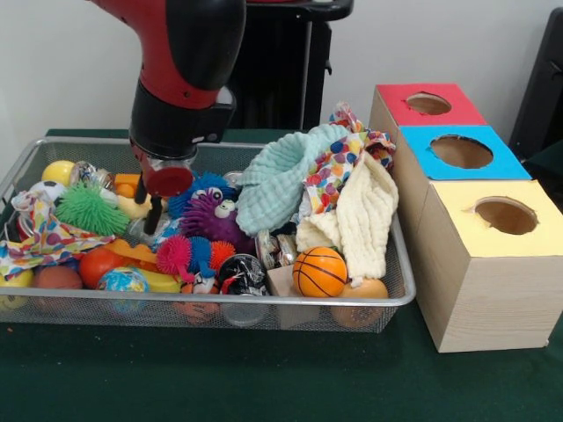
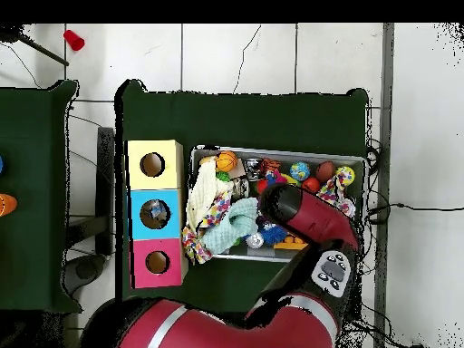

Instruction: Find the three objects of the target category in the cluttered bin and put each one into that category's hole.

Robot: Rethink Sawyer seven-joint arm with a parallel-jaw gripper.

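Silver mesh is forming the bin [image 1: 400,297], which is sitting on the green bench [image 1: 220,374] at the left, crowded with balls, spiky toys and cloths. Over its left half the arm [image 1: 180,75] is reaching down, the gripper [image 1: 151,207] dipping among the toys beside a green spiky ball [image 1: 88,209]; whether its jaws are apart I cannot tell. No bottles are showing clearly. Right of the bin, three boxes are standing, the red-topped one's hole [image 1: 428,104] lying farthest.

A small basketball [image 1: 319,271] sits near, right of a purple spiky ball [image 1: 211,218]; a mint cloth [image 1: 277,180] and cream cloth [image 1: 359,215] drape behind; blue-topped box [image 1: 462,152], yellow-topped box [image 1: 493,264] stand right.
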